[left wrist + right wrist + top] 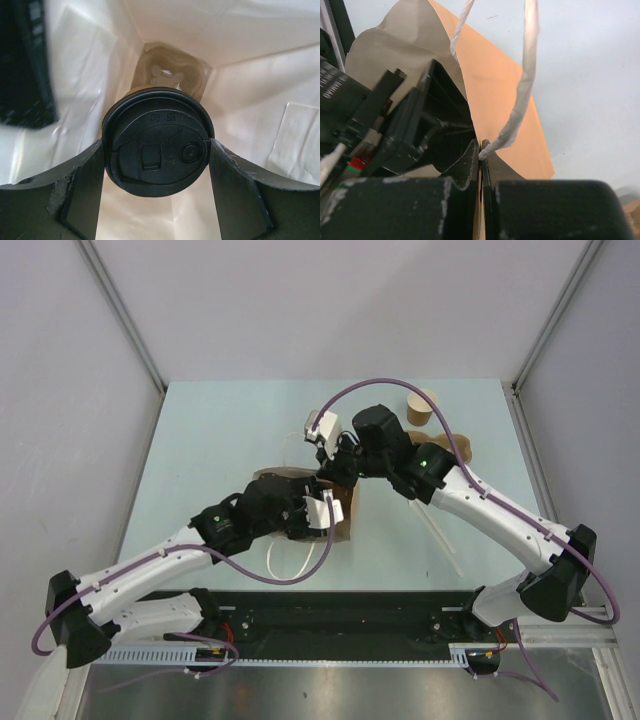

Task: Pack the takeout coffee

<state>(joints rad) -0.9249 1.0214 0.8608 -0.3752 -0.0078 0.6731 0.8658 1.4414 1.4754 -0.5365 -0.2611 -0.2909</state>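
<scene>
One lidded cup (159, 135) sits lower centre, inside the bag (260, 65), clamped sideways by my left gripper (157, 172). Likely light, crushable paper: squeeze gently near the stiffer top. My right gripper (481, 162) pinches the bag's edge.

The lidded cup (150, 125) sat inside the bag (250, 75), between the fingers of the left gripper (156, 150); the bag stood mid-counter (220, 440); a second cup (422, 407) was behind it, far right.
</scene>
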